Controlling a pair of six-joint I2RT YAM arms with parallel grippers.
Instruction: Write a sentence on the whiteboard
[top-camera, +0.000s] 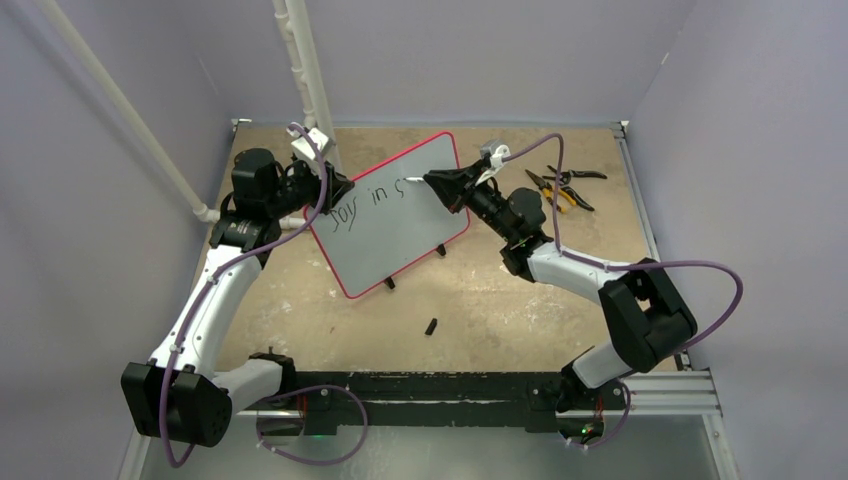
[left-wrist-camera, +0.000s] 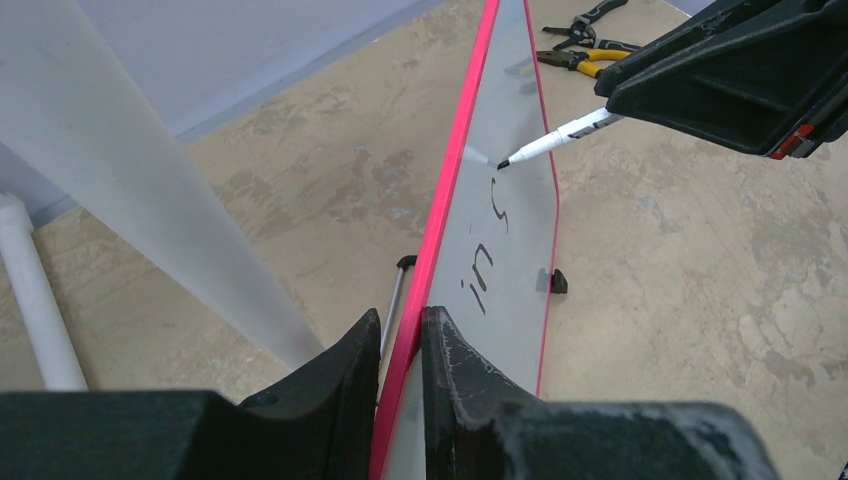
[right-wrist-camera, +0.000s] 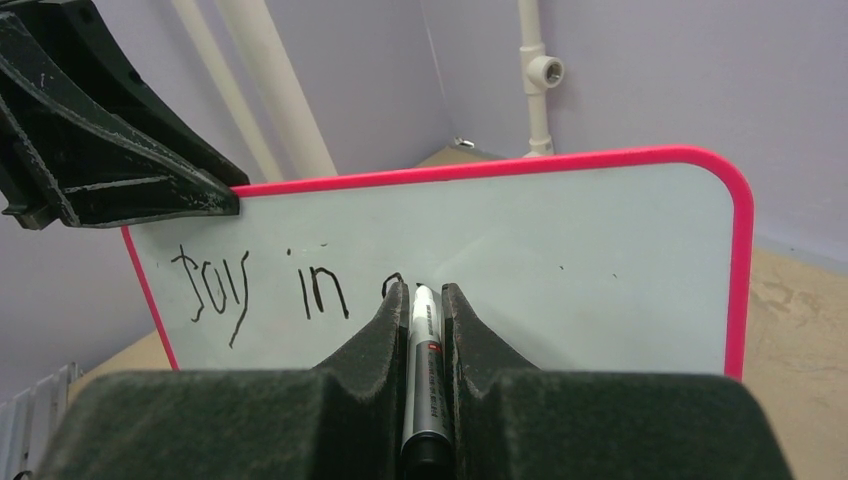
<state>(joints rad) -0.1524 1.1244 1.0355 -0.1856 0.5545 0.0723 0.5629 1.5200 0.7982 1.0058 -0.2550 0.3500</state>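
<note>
Whiteboard: I am watching the whiteboard (top-camera: 412, 240) standing tilted on its small black feet in the upper middle of the top view. Its face is turned toward the right arm so the pen can reach it.
Left end effector: the left end effector (left-wrist-camera: 400, 328) is pinching the board's red rim near its upper left corner, jaws narrow with the rim between them. I judge it is bracing the board so pen pressure is not tipping it.
Right end effector: the right end effector (right-wrist-camera: 420, 298) is clamping the marker (right-wrist-camera: 424, 345) lengthwise between its fingers with the tip pointing ahead, so wrist motion is becoming strokes.
Marker tip: it is sitting at the curl of a new letter just after "in". I cannot tell whether it is touching.
Sentence: the sentence (top-camera: 365, 198) is reading "Joy in" plus a starting "s", and I judge much writing is remaining.
Loose items: a small black piece (top-camera: 432, 326) is lying on the tabletop (top-camera: 520, 300) below the board. Pliers (top-camera: 560, 186) are lying at upper right, well apart from the work.
</note>
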